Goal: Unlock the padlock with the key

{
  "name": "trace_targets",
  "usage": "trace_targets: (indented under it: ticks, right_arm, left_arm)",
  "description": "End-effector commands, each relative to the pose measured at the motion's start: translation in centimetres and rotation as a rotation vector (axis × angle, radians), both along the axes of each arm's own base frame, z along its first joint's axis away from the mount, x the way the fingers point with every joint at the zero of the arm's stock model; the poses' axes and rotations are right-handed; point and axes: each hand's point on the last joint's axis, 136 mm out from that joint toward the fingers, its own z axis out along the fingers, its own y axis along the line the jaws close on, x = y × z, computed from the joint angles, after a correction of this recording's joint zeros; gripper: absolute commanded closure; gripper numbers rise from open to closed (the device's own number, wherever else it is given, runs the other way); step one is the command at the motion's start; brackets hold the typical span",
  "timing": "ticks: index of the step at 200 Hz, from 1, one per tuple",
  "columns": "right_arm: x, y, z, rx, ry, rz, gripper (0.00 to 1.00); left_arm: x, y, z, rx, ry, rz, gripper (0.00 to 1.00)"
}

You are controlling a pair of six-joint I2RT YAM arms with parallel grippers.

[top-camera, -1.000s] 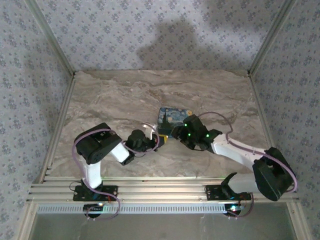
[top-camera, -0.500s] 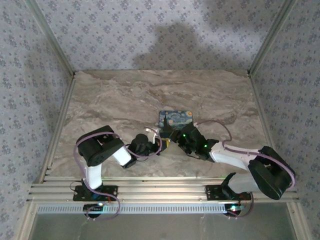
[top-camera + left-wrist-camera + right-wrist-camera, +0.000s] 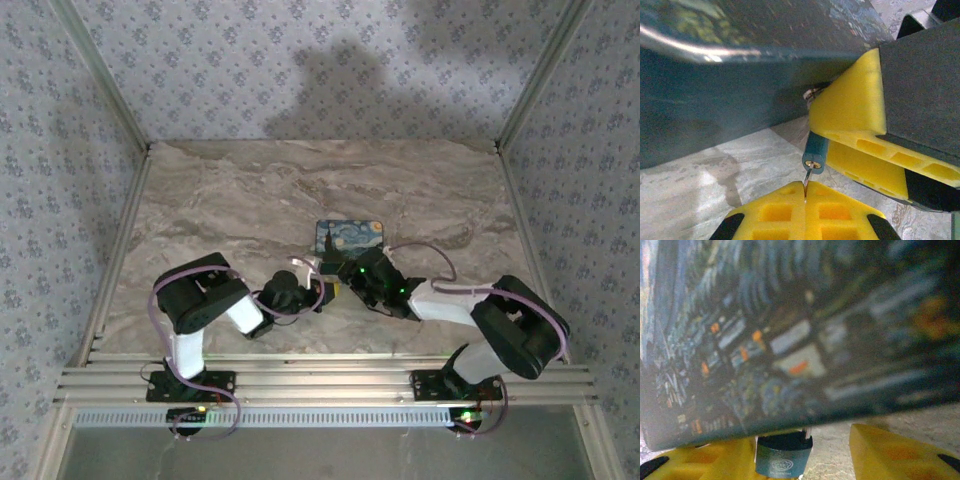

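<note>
Left wrist: key [image 3: 806, 181] brought to the padlock's [image 3: 815, 150] keyhole.
The left pincer [image 3: 805, 197] and right pincer [image 3: 802, 447] have been drawn together by the painted box [image 3: 350, 235]. The left is clamped on the key, and the padlock lies within the right, grip unclear. Insertion seems next.

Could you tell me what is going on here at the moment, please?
The left claw is shut on the thin key, whose tip meets the brass keyhole of a small teal padlock hanging at the edge of the starry-print blue box on the table. The right claw straddles the padlock with fingers apart, one finger beside it. Whether the lock has opened cannot be told.
</note>
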Motion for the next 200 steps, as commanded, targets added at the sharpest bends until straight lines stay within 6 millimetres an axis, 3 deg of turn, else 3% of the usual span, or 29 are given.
trace_targets:
  ticks: [1, 70, 90, 144, 200]
  right_arm:
    - [0.6, 0.2, -0.1, 0.02, 0.012, -0.029, 0.56]
    - [0.3, 1.0, 0.0, 0.044, 0.04, 0.009, 0.9]
    - [0.0, 1.2, 0.2, 0.033, 0.065, 0.036, 0.96]
    - [-0.7, 1.5, 1.3, -0.039, 0.127, 0.113, 1.0]
    - [-1.3, 1.4, 1.5, -0.085, 0.167, 0.159, 1.0]
  left_arm:
    - [-0.9, -0.5, 1.1, -0.03, -0.015, -0.027, 1.0]
    - [-1.6, -0.8, 0.6, 0.025, -0.08, -0.104, 1.0]
    - [-1.9, -1.4, 0.3, 0.071, -0.111, -0.153, 1.0]
    - [-3.7, -2.9, -0.7, 0.351, -0.289, -0.272, 1.0]
    - [-3.1, -2.6, -0.5, 0.607, -0.478, -0.232, 1.0]
